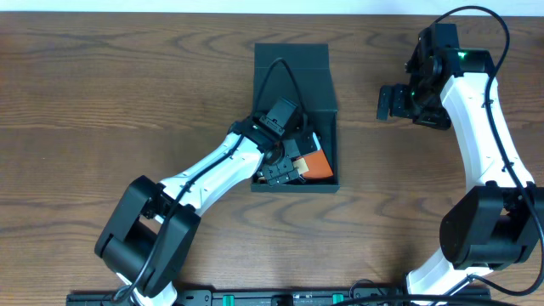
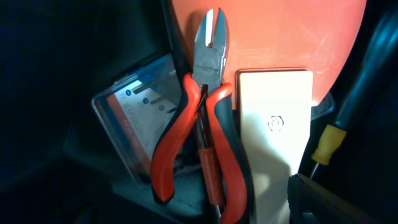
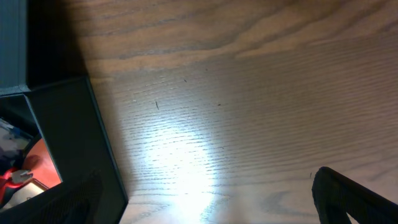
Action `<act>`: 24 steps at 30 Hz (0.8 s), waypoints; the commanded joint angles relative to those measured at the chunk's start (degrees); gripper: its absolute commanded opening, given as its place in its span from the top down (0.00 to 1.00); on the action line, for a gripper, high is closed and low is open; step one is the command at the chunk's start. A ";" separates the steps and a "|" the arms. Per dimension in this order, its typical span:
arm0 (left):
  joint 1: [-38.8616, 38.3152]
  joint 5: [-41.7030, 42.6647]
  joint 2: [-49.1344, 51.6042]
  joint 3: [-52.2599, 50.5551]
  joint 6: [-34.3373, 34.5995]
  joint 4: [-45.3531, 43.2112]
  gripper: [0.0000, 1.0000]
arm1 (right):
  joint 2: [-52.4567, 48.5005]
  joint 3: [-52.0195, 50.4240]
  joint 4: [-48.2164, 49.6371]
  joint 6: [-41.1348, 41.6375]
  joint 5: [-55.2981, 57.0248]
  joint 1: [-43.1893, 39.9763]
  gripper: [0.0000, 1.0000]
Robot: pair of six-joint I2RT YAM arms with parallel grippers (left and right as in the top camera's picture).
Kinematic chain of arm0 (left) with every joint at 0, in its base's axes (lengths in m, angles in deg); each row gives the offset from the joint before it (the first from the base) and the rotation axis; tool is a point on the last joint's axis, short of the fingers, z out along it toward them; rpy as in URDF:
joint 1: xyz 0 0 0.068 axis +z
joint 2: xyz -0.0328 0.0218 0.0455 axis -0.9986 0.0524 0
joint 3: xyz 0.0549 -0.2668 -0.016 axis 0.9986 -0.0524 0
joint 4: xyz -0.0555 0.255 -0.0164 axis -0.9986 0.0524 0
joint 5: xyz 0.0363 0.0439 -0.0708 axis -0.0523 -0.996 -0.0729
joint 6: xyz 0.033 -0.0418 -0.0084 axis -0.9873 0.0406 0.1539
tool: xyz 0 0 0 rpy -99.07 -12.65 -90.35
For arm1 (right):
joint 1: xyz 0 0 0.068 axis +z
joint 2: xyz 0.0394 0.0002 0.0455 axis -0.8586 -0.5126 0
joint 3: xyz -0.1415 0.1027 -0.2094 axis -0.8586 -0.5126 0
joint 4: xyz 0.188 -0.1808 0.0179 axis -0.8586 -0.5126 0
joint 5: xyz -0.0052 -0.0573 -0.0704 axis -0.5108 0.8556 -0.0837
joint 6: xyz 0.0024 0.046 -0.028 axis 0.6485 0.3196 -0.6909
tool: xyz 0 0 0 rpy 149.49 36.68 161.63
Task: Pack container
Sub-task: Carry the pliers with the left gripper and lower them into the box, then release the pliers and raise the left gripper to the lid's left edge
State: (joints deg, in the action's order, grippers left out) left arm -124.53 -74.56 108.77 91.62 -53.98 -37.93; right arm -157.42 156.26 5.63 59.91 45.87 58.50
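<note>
The container (image 1: pixel 293 72) is a dark teal box in the middle of the table, its flap lid open toward the far side. My left gripper (image 1: pixel 283 168) reaches down inside it. In the left wrist view, red-handled cutters (image 2: pixel 205 124) lie on a clear plastic case (image 2: pixel 134 118), beside a cream scraper (image 2: pixel 273 118) and an orange piece (image 2: pixel 280 31). The left gripper (image 2: pixel 211 214) looks open, with only one dark finger showing at the lower right. My right gripper (image 1: pixel 388 102) hovers open and empty over the table, right of the box; its fingers (image 3: pixel 205 199) are spread wide.
A yellow-handled screwdriver (image 2: pixel 326 143) lies at the front edge inside the box. The box's right wall (image 3: pixel 81 137) shows at the left of the right wrist view. Bare wooden table (image 1: pixel 102 93) surrounds the box.
</note>
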 commanded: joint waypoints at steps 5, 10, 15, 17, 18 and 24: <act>2.56 0.52 -4.63 0.66 4.07 -0.98 0.08 | 1.44 0.00 0.02 -1.29 0.42 0.33 0.01; 3.72 0.50 -8.22 1.27 4.96 -1.36 0.07 | 1.44 0.00 0.00 -1.29 0.42 0.33 0.01; 6.29 0.50 -13.38 2.12 18.86 -1.33 0.00 | 1.44 0.00 0.24 -2.32 -0.07 0.33 0.01; 8.35 0.57 -16.06 2.12 30.10 -0.92 0.00 | 1.44 0.00 0.22 -4.33 -1.97 0.33 0.03; 9.44 0.92 -17.35 2.12 35.17 -0.46 0.00 | 1.44 0.00 0.22 -6.58 -4.09 0.33 0.08; 18.56 12.26 -23.61 2.12 49.81 0.92 0.48 | 1.44 0.00 1.88 -10.16 -14.19 0.33 0.99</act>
State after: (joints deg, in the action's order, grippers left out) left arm -109.32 -68.76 87.19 92.32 -15.78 -37.25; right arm -157.42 156.26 6.79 52.39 38.03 58.50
